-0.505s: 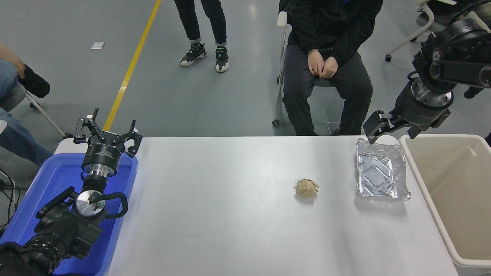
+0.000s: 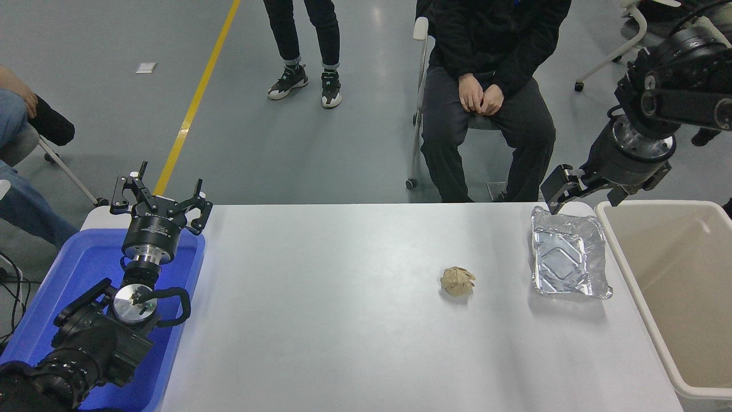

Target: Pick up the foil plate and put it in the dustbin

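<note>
The foil plate (image 2: 567,253), a shiny crinkled silver tray, lies flat on the white table (image 2: 343,320) near its right edge. The beige dustbin (image 2: 675,286) stands just right of it, off the table's right side. My right gripper (image 2: 563,191) hangs just above the plate's far rim, by the table's back edge; it is open. It holds nothing that I can see. My left gripper (image 2: 160,197) is parked open over the blue bin at the lower left.
A small crumpled tan paper ball (image 2: 457,281) lies on the table left of the plate. A blue plastic bin (image 2: 63,286) stands at the table's left end. A person sits on a chair behind the table, another stands further back, a third sits at the far left.
My right gripper has not moved at the plate's far rim. The plate, the paper ball and the left arm have not moved.
</note>
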`<action>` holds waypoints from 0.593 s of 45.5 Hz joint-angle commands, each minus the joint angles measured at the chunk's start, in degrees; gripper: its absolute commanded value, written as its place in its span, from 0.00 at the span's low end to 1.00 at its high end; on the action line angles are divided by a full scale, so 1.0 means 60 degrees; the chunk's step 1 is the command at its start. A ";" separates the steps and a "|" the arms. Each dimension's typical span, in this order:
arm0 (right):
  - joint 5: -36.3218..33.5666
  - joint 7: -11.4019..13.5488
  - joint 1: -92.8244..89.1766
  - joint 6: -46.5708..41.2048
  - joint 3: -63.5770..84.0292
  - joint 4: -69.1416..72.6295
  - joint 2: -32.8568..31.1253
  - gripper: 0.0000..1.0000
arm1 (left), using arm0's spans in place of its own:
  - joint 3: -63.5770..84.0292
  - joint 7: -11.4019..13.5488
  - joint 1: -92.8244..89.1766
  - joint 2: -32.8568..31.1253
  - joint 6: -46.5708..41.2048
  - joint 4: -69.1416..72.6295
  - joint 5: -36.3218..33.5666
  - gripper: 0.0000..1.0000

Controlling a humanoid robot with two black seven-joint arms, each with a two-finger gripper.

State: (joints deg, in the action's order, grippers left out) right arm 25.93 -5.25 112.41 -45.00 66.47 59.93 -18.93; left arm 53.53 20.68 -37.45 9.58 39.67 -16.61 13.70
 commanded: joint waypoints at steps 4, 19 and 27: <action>0.0000 -0.0003 -0.0014 0.0000 0.0011 0.0002 0.0005 1.00 | -0.0001 0.0010 0.0002 0.0000 0.0010 0.0000 0.0002 0.99; 0.0000 -0.0003 0.0088 0.0000 0.0084 -0.0013 -0.0142 1.00 | -0.0001 0.0010 0.0002 0.0000 0.0010 0.0000 0.0002 0.99; 0.0000 0.0011 0.0059 0.0000 0.0099 -0.0013 -0.0156 1.00 | -0.0001 0.0010 0.0002 0.0000 0.0010 0.0000 0.0002 0.99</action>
State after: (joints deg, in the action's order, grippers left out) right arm 25.93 -5.25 112.84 -45.00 66.85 59.87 -19.66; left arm 53.53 20.72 -37.45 9.58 39.76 -16.60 13.70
